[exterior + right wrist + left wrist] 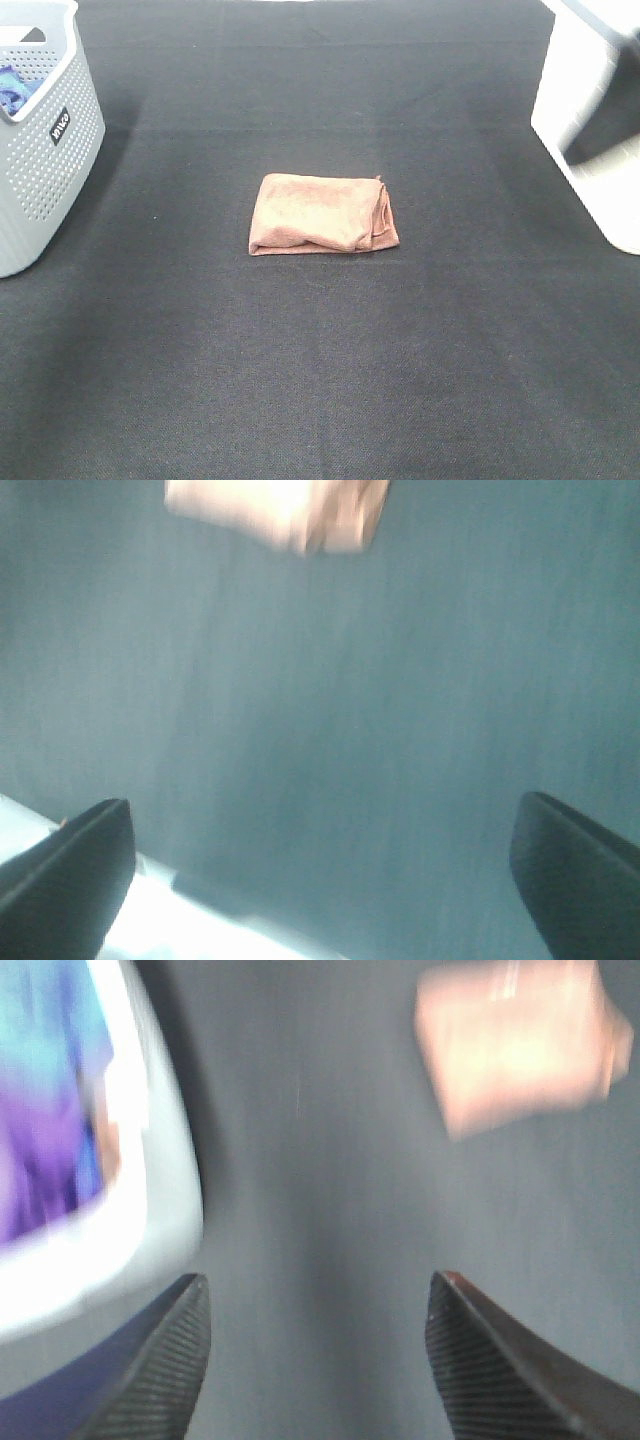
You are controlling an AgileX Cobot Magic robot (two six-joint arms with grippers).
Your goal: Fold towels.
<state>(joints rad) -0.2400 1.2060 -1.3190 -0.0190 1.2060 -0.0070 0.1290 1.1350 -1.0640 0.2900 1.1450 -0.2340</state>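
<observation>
Both wrist views motion-blurred, basket (45,140) cropped at frame edge, its blue contents (14,88) unidentifiable

Soft matt cloth towel (322,213) — perforated plastic basket (60,160), dark felt-like table (320,380)

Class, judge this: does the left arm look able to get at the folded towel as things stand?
Probably yes. The towel lies alone on the black mat; the left end effector is open, with only bare mat between them.

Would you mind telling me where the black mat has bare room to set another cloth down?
Bare mat lies all round the folded terracotta microfibre towel, widest in front of it. It is tighter beside the grey perforated basket and the white box.
</observation>
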